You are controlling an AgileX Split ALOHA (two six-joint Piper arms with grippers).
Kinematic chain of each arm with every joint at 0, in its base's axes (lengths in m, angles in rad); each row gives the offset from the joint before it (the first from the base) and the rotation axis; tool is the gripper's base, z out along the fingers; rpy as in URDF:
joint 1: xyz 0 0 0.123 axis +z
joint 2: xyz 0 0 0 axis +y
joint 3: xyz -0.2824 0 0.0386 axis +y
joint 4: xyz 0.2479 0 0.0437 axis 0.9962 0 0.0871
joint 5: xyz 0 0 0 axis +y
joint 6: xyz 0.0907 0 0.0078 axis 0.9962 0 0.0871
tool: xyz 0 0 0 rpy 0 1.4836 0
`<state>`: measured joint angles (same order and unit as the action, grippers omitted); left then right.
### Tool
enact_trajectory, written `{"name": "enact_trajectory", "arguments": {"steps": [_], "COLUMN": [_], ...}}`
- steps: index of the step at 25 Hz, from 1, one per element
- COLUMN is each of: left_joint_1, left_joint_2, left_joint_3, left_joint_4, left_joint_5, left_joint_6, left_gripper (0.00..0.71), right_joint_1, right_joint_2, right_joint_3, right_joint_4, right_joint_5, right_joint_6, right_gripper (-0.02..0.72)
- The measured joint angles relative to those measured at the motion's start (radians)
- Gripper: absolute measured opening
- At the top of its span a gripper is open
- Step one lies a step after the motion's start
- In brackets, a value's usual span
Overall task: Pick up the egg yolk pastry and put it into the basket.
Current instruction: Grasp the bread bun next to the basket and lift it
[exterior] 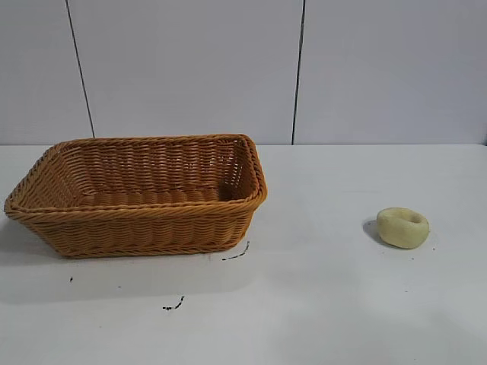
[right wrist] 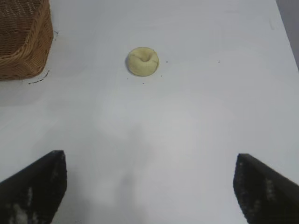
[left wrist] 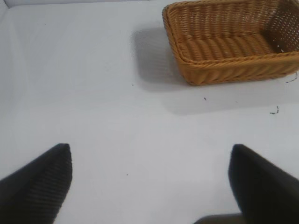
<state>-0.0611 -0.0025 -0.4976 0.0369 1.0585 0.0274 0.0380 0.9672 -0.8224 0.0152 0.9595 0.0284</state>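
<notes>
The egg yolk pastry (exterior: 402, 226) is a small pale yellow lump with a dimple on top, lying on the white table at the right. It also shows in the right wrist view (right wrist: 143, 61). The orange-brown wicker basket (exterior: 137, 228) stands at the left, empty; it shows in the left wrist view (left wrist: 224, 70) and partly in the right wrist view (right wrist: 23, 60). My right gripper (right wrist: 149, 161) is open and empty, well short of the pastry. My left gripper (left wrist: 149, 151) is open and empty over bare table, away from the basket. Neither arm shows in the exterior view.
The white table (exterior: 319, 304) carries small dark marks (exterior: 173, 306) in front of the basket. A grey panelled wall (exterior: 228, 68) stands behind the table. The table's right edge shows in the right wrist view (right wrist: 285, 32).
</notes>
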Motion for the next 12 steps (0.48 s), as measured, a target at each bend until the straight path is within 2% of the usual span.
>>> {"name": "enact_trajectory", "arguments": {"steps": [12], "left_joint_1": [0.000], "left_joint_2": [0.000], "left_joint_3": [0.000], "left_joint_4": [0.000], "left_joint_5": [0.000], "left_joint_6": [0.000], "left_gripper": [0.693], "right_joint_1": [0.000], "right_joint_2": [0.723], "right_joint_3": [-0.473], "right_joint_4": [-0.002], "right_joint_5": [-0.010], "right_joint_6": [-0.014], "right_gripper": [0.696]}}
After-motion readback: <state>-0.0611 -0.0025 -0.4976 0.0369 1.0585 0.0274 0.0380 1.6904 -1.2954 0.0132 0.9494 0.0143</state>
